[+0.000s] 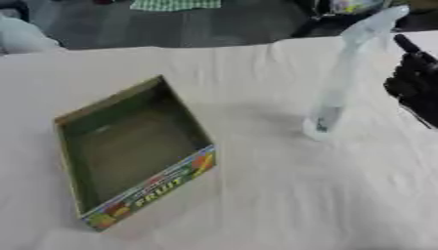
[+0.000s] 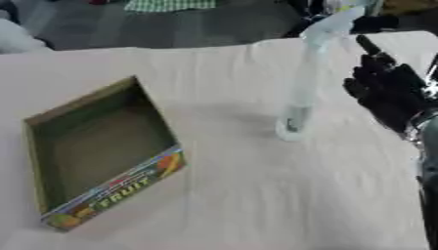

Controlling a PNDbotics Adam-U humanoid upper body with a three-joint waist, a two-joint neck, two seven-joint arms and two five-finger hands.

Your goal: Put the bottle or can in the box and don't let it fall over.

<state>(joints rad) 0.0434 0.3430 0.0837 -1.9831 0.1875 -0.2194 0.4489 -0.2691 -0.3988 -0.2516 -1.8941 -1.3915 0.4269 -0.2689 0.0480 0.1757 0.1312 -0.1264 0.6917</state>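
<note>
One black right hand (image 2: 386,90) shows at the right edge, index finger extended, the other fingers curled and holding nothing. Just to its left, not touching it, a tall clear bottle (image 2: 301,93) stands on the white tablecloth (image 2: 256,195), leaning slightly. Farther left of the hand, well apart, the empty green cardboard box (image 1: 128,146) lies open, marked FRUIT.
</note>
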